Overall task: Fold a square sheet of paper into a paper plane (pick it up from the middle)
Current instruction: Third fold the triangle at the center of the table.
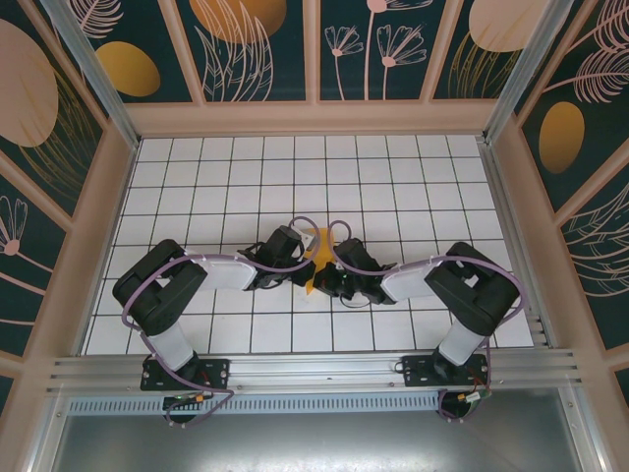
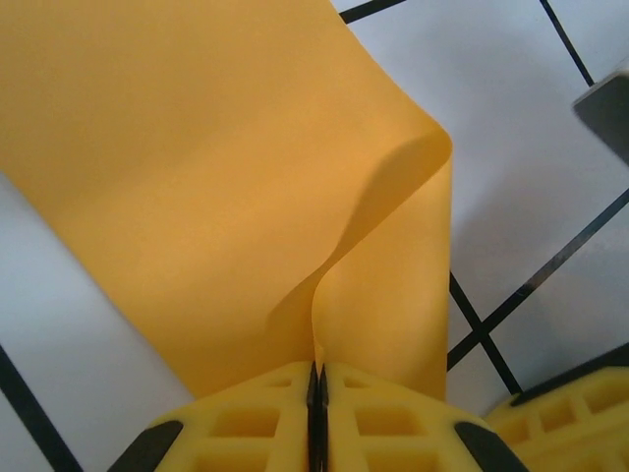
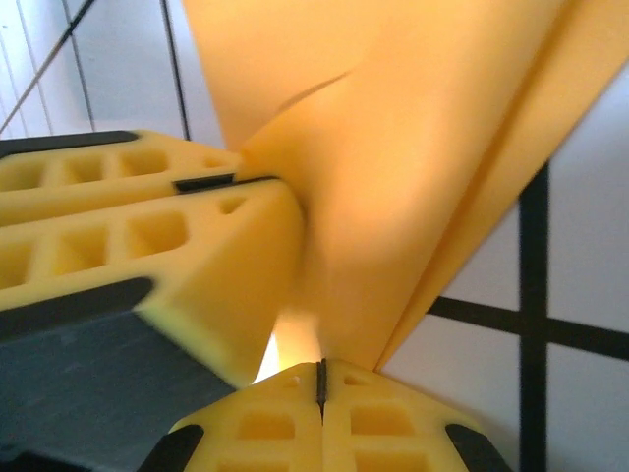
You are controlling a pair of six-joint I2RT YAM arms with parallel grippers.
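Note:
The orange-yellow sheet of paper (image 1: 317, 256) is folded into a small angular shape between the two grippers at the middle of the tiled table; the arms hide most of its outline. My left gripper (image 2: 316, 370) is shut on a raised fold of the paper (image 2: 216, 177), which curls over above the jaws. My right gripper (image 3: 320, 366) is shut on the paper's lower edge (image 3: 423, 147). In the right wrist view the left gripper's yellow fingers (image 3: 147, 226) pinch the sheet just to the left. In the top view the left gripper (image 1: 305, 264) and right gripper (image 1: 326, 273) meet tip to tip.
The white tiled table (image 1: 295, 177) with black grid lines extends behind and beside the arms. Dark floral walls with beige frames and a metal rail (image 1: 314, 372) frame it. The right gripper's finger (image 2: 575, 418) shows at the lower right of the left wrist view.

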